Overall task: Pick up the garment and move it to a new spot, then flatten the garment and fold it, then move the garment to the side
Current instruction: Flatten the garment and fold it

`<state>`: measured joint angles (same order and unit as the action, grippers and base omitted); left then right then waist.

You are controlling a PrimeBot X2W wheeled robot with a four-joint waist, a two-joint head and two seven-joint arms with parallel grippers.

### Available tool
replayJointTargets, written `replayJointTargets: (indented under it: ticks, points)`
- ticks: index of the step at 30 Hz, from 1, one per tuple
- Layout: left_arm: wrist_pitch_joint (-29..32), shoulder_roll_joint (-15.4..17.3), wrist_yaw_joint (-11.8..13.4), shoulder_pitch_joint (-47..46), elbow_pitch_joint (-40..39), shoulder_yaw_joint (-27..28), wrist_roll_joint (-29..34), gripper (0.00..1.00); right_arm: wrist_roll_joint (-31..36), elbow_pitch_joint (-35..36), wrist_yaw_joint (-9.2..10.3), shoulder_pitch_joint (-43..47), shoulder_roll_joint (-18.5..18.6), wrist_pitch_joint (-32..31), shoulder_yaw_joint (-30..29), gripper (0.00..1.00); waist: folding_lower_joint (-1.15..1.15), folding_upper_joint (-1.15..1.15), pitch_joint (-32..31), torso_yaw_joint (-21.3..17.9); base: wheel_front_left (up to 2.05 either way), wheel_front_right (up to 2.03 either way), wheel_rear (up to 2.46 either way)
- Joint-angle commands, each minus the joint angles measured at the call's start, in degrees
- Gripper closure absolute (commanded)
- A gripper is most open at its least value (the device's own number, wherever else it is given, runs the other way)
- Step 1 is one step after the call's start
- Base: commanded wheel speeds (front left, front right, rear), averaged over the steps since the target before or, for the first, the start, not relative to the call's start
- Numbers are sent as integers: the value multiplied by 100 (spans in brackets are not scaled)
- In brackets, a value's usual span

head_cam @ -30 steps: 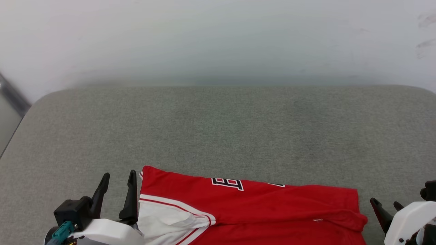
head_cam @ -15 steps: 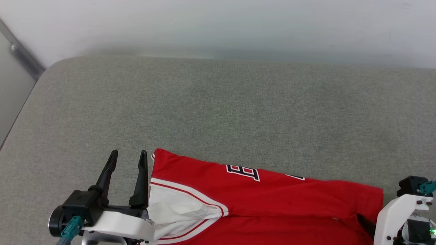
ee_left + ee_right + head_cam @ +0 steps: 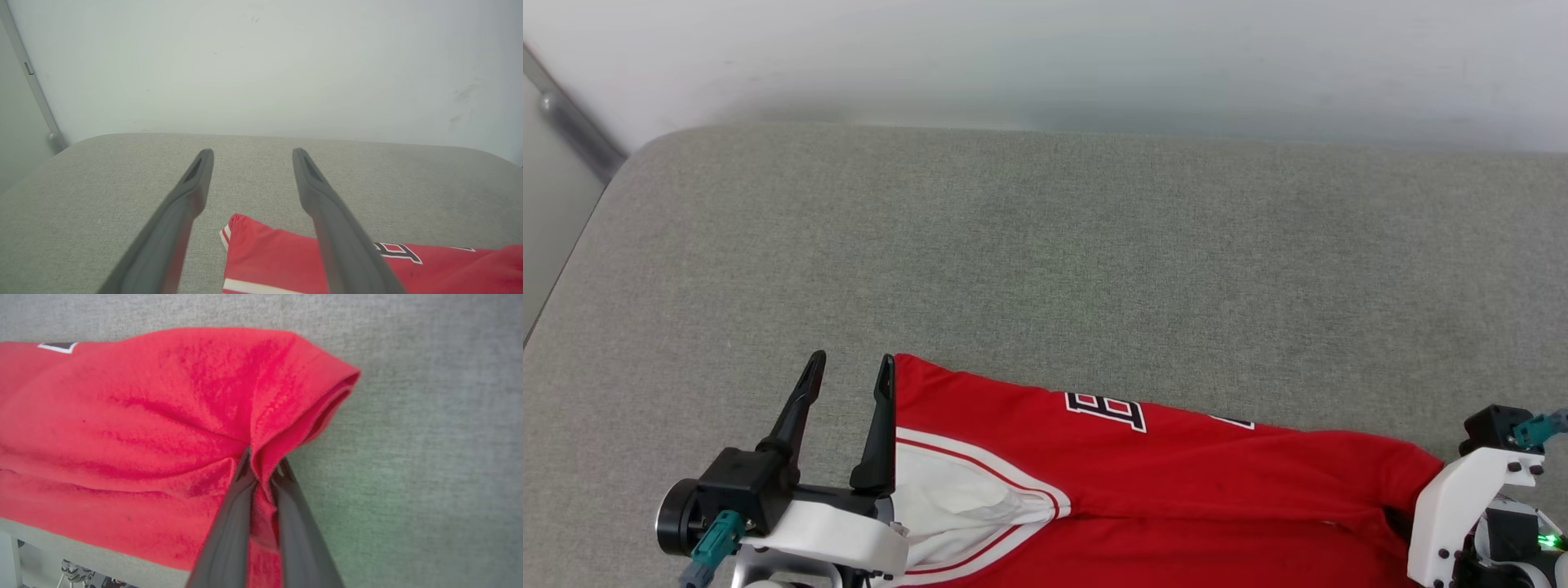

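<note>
At the lower right of the head view, the right arm's white wrist mount (image 3: 1470, 498) stands at the garment's (image 3: 1176, 474) right end. In the right wrist view, the right gripper (image 3: 261, 465) has its two fingers pinched together on a ridge of red cloth at the garment's edge. The cloth bunches into creases that fan toward the frame's left. At the lower left of that view the garment reaches close to the table's near edge.

At the lower left of the head view the left gripper (image 3: 851, 359) is spread wide and holds nothing, its fingers pointing up the frame. Its inner finger (image 3: 880, 433) runs along the garment's left edge, beside the white sleeve (image 3: 956, 498) with its red-and-white trim. Whether that finger touches the cloth is hard to tell. In the left wrist view the garment's red corner lies low in the frame between the two fingers, and the right-hand finger crosses in front of it.

The garment lies along the bottom of the head view, running off the lower edge. Black, white-edged lettering (image 3: 1107, 410) shows at its far fold, cut off by the fold.

Beyond it the grey table (image 3: 1045, 245) stretches up the frame to a pale wall (image 3: 1045, 57). A metal rail (image 3: 572, 122) slants at the upper left.
</note>
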<state>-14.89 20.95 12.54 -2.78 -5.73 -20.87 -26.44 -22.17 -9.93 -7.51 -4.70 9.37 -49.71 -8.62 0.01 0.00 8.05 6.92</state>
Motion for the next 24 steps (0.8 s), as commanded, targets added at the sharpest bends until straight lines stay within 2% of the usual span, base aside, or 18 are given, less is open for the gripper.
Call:
replayJointTargets:
  ticks: [1,11,21,24]
  points:
    - [-26,-12,2,-18,15,-4,29,0,-1,-58,4,43,-11,-3,36,100,-1,0,-41,-11,0,0,0]
    - [87,64,82,170,25,-29,-19,0,116,348,4,-68,148,4,-227,100,-1,0,-389,-159,0,0,0]
    - [152,67,164,267,-19,-73,-30,0,369,648,4,38,289,-302,-1607,100,-1,0,-534,-287,0,0,0]
    - [151,67,171,290,-1,-80,-40,0,282,739,3,16,217,-481,-1902,100,-1,0,-556,-288,0,0,0]
